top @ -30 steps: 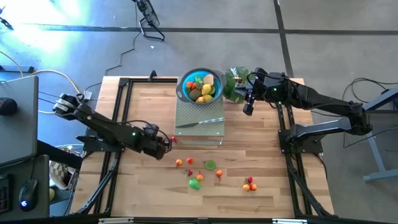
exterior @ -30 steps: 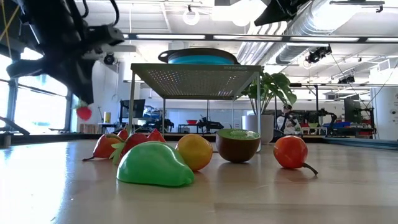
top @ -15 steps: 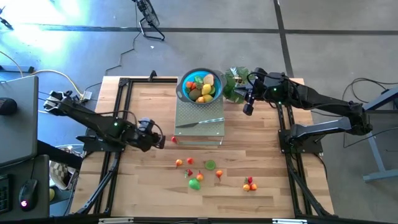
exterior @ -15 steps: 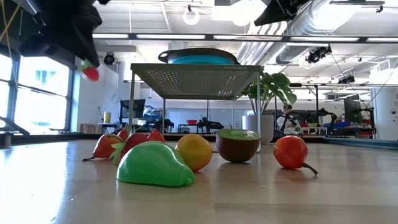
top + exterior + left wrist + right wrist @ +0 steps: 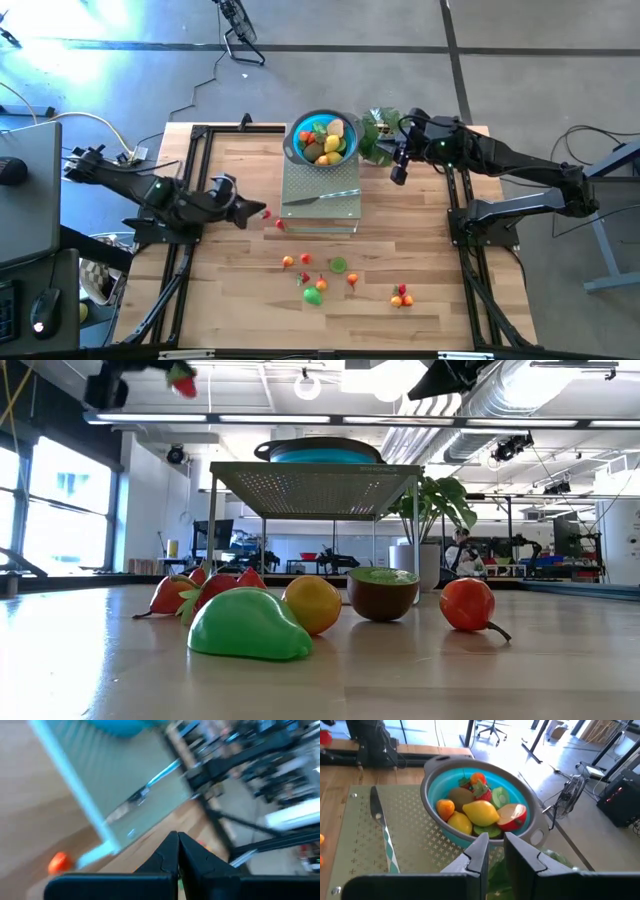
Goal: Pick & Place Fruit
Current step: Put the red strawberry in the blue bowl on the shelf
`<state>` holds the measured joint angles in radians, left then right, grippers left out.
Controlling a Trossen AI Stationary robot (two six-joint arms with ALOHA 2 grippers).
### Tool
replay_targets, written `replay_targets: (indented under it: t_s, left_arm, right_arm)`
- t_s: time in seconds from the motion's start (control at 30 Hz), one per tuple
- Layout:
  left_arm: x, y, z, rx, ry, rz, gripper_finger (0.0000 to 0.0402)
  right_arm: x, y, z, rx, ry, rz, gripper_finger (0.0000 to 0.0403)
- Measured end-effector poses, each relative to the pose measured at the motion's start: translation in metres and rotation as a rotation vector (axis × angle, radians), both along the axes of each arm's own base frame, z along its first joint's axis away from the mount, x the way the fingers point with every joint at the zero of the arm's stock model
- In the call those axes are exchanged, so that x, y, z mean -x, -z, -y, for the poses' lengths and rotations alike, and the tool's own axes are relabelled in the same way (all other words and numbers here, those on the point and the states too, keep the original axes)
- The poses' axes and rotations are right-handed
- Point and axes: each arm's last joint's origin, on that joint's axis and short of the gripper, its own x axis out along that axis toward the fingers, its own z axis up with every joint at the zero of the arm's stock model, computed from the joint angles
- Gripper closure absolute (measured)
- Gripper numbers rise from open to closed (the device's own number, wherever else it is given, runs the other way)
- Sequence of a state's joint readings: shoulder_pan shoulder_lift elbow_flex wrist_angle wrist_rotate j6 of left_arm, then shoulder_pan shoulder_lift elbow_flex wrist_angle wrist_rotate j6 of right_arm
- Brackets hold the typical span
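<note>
Left gripper (image 5: pixel 256 212): raised above the table left of the rack (image 5: pixel 320 200), fingers pressed together on a small red fruit (image 5: pixel 265 213), seen high up in the low view (image 5: pixel 181 378). Right gripper (image 5: pixel 398 176): beside the bowl (image 5: pixel 296 150) near the plant (image 5: pixel 378 130), fingers a little apart, nothing between them. Bowl on the rack held several fruits (image 5: pixel 480 812); a knife (image 5: pixel 322 197) lay in front of it. More fruits (image 5: pixel 320 278) lay scattered on the table (image 5: pixel 230 290), one (image 5: pixel 280 226) near the rack's corner.
</note>
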<state>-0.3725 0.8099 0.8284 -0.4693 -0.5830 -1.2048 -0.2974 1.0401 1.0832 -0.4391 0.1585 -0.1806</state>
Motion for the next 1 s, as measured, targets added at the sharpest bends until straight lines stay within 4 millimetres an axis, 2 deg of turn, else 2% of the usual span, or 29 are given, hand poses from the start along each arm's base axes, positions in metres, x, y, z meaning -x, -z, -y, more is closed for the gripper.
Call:
replay_targets:
  t_s: [0.27,0.47,0.6,0.8,1.0]
  left_arm:
    - [0.004,-0.027,-0.005,-0.219,-0.055,0.181,0.0401]
    - [0.002,-0.034,-0.013,-0.365,-0.142,0.187,0.0401]
    - [-0.001,-0.034,-0.023,-0.381,-0.170,0.169,0.0401]
    - [-0.016,-0.026,-0.043,-0.389,-0.183,0.108,0.0401]
    - [-0.007,-0.024,-0.051,-0.288,-0.134,0.100,0.0401]
  right_arm:
    - [-0.001,-0.006,0.002,0.039,0.059,0.053,0.0350]
    - [-0.002,-0.013,0.005,0.075,0.158,0.122,0.0350]
    - [-0.003,-0.018,0.006,0.089,0.181,0.181,0.0350]
    - [-0.003,-0.019,0.006,0.086,0.184,0.195,0.0350]
    - [-0.003,-0.019,0.006,0.092,0.182,0.190,0.0350]
